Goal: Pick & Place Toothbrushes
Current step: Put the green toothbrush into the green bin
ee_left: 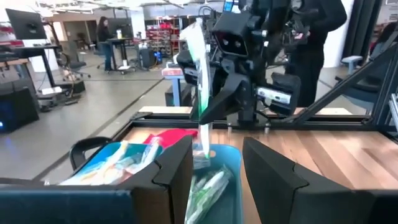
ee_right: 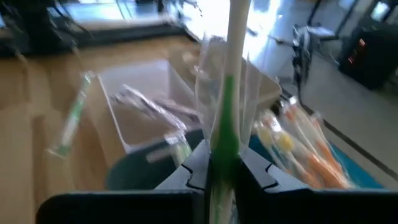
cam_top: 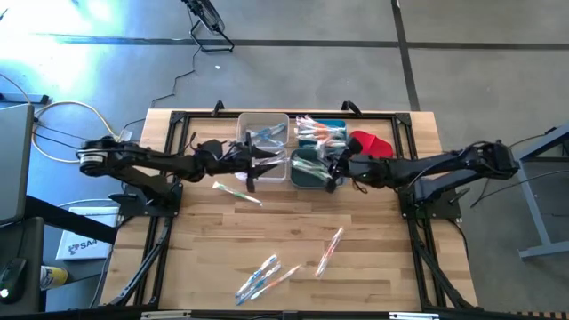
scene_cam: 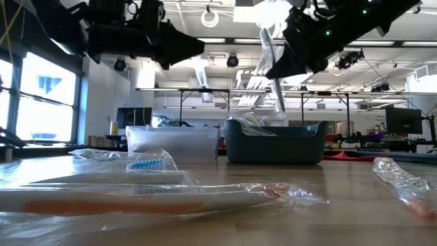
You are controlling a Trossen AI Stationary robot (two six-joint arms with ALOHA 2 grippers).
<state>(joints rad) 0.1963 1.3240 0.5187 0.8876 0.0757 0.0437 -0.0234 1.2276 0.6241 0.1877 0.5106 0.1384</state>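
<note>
The left gripper is hovering over the near edge of the clear bin at the far middle of the desk, its fingers standing apart with nothing between them. A green-accented wrapped toothbrush is lying on the wood just near of it. Beside the clear bin, the right gripper is hanging above the dark teal bin, its fingers pinched narrow on a wrapped green toothbrush pointing upright over that bin. Farther back, a teal tray is holding orange-accented brushes, and a red cloth piece is lying to the right of it. More toothbrushes are scattered at the near edge: a blue and orange cluster and a single orange one.
</note>
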